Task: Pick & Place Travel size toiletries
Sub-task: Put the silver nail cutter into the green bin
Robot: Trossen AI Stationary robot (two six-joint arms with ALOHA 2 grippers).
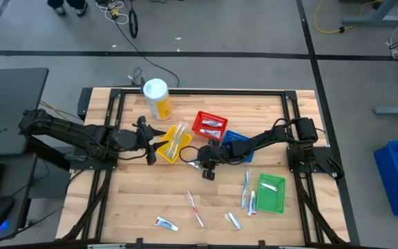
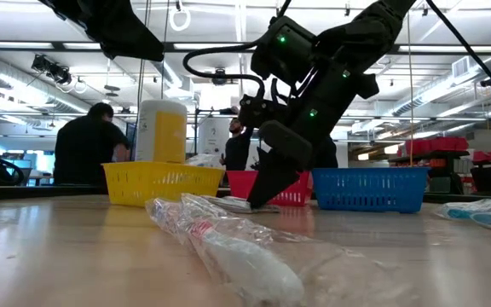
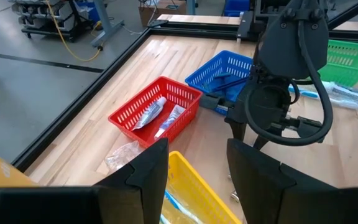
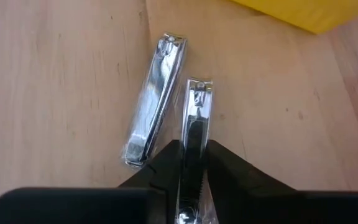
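Two chrome nail clippers in clear wrap lie side by side on the wood, just near of the yellow basket [image 1: 172, 145]. My right gripper [image 4: 192, 167] points down at them, shut on the right-hand clipper [image 4: 194, 118]; the other clipper [image 4: 155, 102] lies free beside it. In the high view my right gripper [image 1: 201, 164] is at the table's middle. My left gripper [image 3: 197, 168] is open and hovers over the yellow basket's [image 3: 194, 193] left rim, touching nothing. Wrapped toothbrushes [image 1: 245, 188] and small tubes [image 1: 165, 223] lie flat toward the near edge. My right gripper pinches the right-hand nail clipper between its two fingers at the clipper's lower end [image 4: 191, 152], the fingers [image 4: 165, 163] coming from above and lying along its length. The clipper lies flat on the table with its riveted end [image 4: 199, 86] pointing away toward the yellow basket.
A red basket [image 1: 209, 124] holding wrapped items, a blue basket [image 1: 237, 142] and a green basket [image 1: 271, 192] stand on the table. A white-and-yellow canister [image 1: 156, 97] stands near the far edge. A wrapped toothbrush [image 2: 228, 247] lies close to the low camera. People stand beyond the table.
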